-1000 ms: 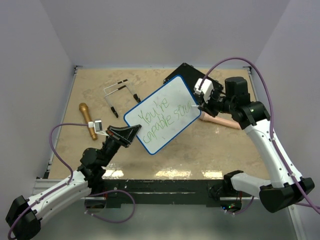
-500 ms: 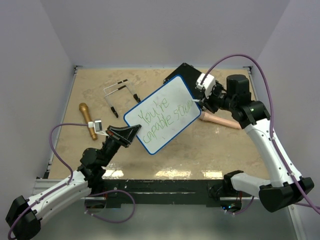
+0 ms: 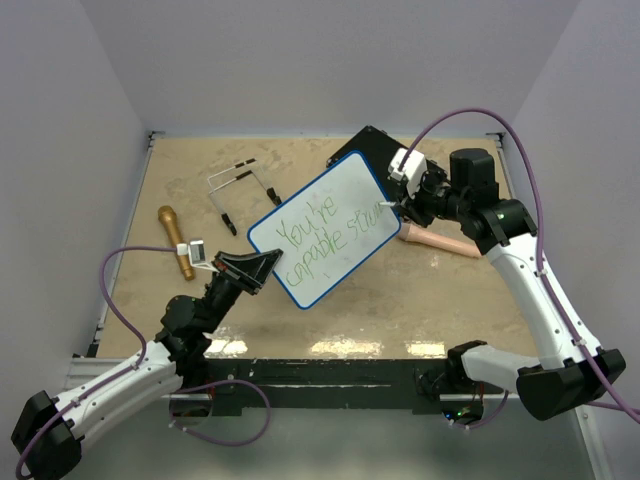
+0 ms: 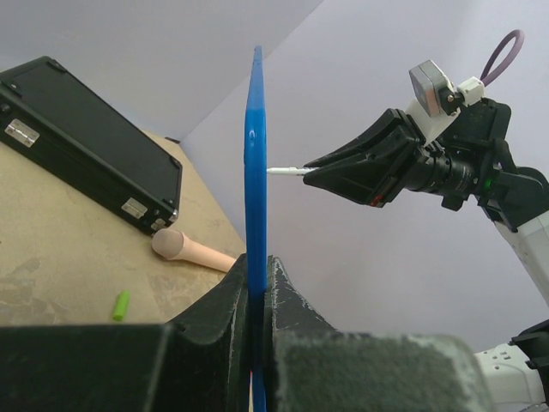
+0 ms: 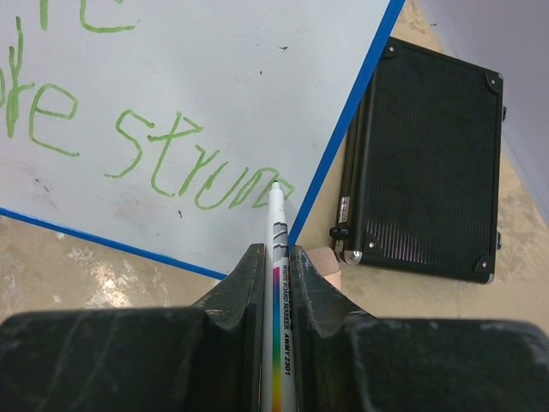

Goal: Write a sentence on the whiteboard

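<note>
While the left gripper (image 3: 262, 267) clamps the lower-left edge of the whiteboard (image 3: 335, 195), its jaws pressed together on the thin blue rim, the board is held up at a tilt above the table (image 3: 400, 300), written face towards the right arm; in the left wrist view it shows edge-on, a narrow blue line rising from between the fingers (image 4: 225, 296). The sentence (image 3: 328, 240) runs across the white face in green, two lines slanting upward to the right – "You're" on top, "capable" beneath it, then a further word beginning "str"; the last letters lie close to the board's right edge. The right gripper (image 3: 402, 207) reaches in from the right side, its jaws pinched on a white marker (image 5: 276, 219) with a rainbow-striped label; the marker's tip touches the board right at the end of that last green word. A black case (image 5: 429, 154) lies flat on the table behind and beside the board's far corner; a peach-coloured handle (image 3: 440, 240) lies near the case, below the right arm's wrist. A small green cap (image 4: 123, 305) rests on the table near the handle – seen only from the left wrist. Farther left lie a brown wooden tool (image 3: 175, 240) and a bent wire frame (image 3: 240, 190), the tool well apart from the board.
</note>
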